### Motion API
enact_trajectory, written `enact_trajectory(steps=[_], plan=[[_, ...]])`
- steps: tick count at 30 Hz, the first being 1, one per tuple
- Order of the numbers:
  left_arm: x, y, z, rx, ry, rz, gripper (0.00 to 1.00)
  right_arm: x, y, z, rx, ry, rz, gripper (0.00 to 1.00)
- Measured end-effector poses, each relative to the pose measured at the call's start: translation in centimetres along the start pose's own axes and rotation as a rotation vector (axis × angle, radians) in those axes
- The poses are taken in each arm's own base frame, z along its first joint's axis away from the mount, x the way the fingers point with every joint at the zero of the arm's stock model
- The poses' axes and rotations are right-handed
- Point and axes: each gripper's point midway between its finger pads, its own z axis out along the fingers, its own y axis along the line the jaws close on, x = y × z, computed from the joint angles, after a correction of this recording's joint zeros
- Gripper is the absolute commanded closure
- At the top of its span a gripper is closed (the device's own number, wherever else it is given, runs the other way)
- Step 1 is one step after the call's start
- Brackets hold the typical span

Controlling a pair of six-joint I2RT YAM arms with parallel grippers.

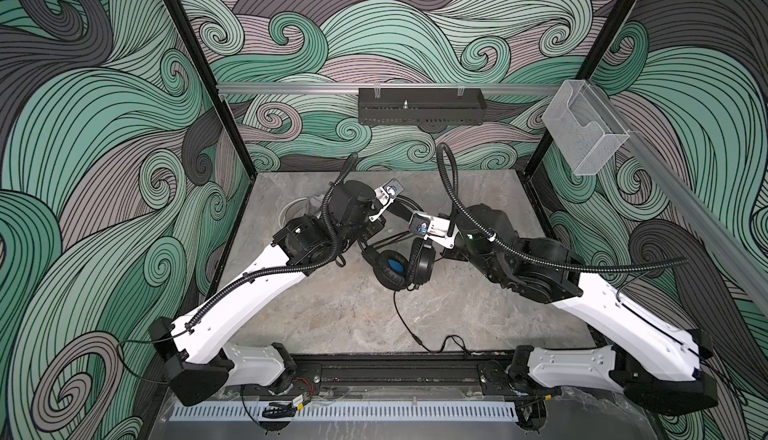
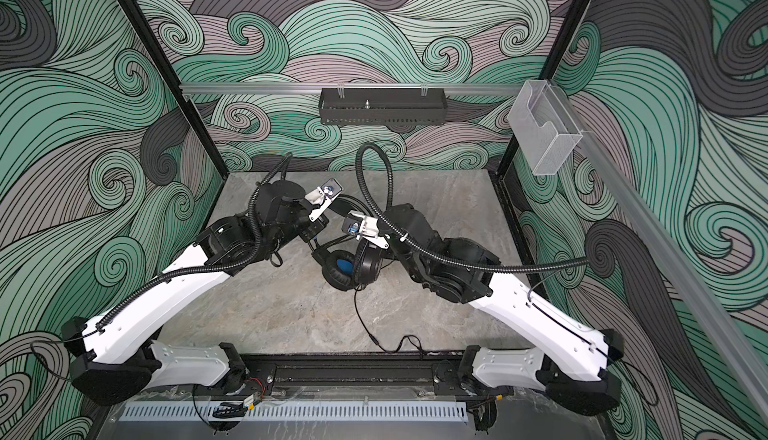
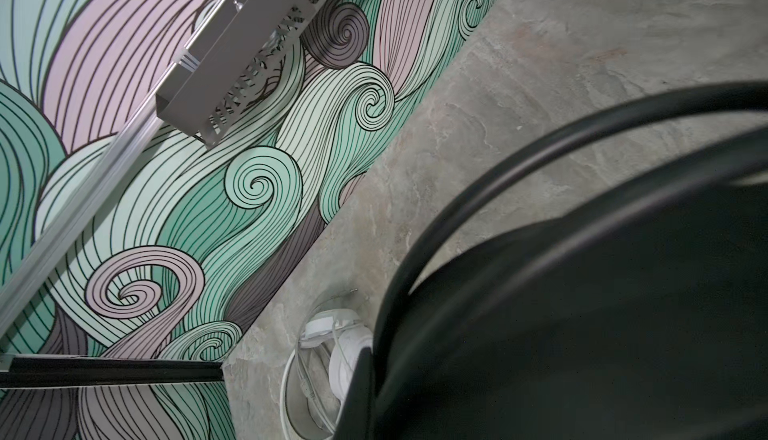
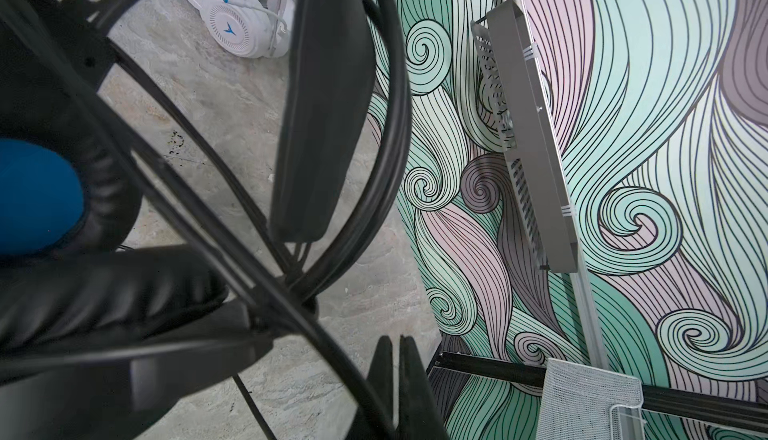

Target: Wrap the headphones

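Observation:
The black headphones point(image 1: 399, 265) with blue inner cups hang in the air above mid-table in both top views, between my two wrists, headband point(image 1: 405, 209) pointing toward the back. Their black cable point(image 1: 397, 313) trails to the front edge. Only one finger point(image 3: 358, 392) of my left gripper shows, and the black headband point(image 3: 582, 313) hides the rest, so I cannot tell whether it grips. My right gripper point(image 4: 397, 340) is shut, nothing between its tips. A black wire band point(image 4: 291, 292) crosses in front of it. The white headphones point(image 4: 239, 28) lie at the back left with their pale cable.
A black perforated tray point(image 1: 419, 107) hangs on the back rail. A white wire-mesh box point(image 1: 586, 134) hangs on the right rail. The grey stone table point(image 1: 332, 313) is walled on three sides. The cable's plug point(image 1: 417, 340) lies near the front rail.

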Motion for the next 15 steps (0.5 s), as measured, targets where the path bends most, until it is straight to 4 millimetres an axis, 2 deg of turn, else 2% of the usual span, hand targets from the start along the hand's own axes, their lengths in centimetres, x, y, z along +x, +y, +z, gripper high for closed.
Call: enact_trajectory(steps=[6,10,15], plan=[[-0.1,0.3,-1.5,0.018,-0.026,-0.061,1.0,0.9,-0.3,0.5,-0.001,-0.006,0.061,1.0],[-0.8,0.4,-2.2,0.034,-0.051,-0.117,1.0,2.1,-0.7,0.9,-0.015,-0.032,0.166,0.95],[-2.2,1.0,-3.7,0.061,-0.093,-0.167,1.0,1.7,-1.9,1.2,-0.016,-0.124,0.289,0.88]])
